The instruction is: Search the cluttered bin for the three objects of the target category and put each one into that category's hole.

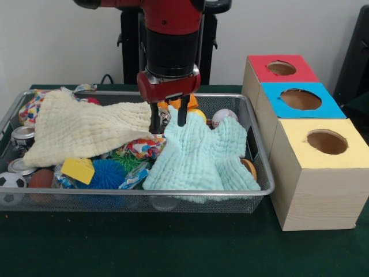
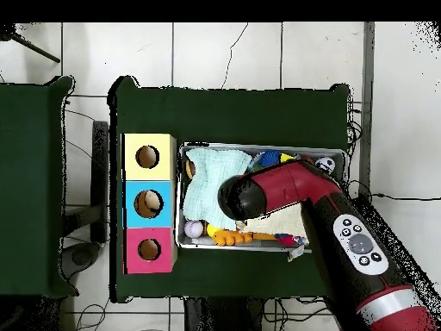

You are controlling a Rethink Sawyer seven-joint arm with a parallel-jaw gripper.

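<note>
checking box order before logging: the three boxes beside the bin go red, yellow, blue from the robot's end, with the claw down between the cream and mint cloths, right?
Not quite. The front view shows the order as red-topped box, blue-topped box, then yellow-topped box: blue is in the middle, yellow farthest from the robot. The rest holds: the claw is down in the bin between the cream cloth and the mint cloth.

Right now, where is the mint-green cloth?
In the front view, the mint-green cloth lies in the wire bin's right half, just below the gripper, with the cream cloth on its left.

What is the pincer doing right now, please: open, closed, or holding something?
Pincer: open, holding nothing, fingers down in the bin between the cream cloth and the mint cloth.
</note>
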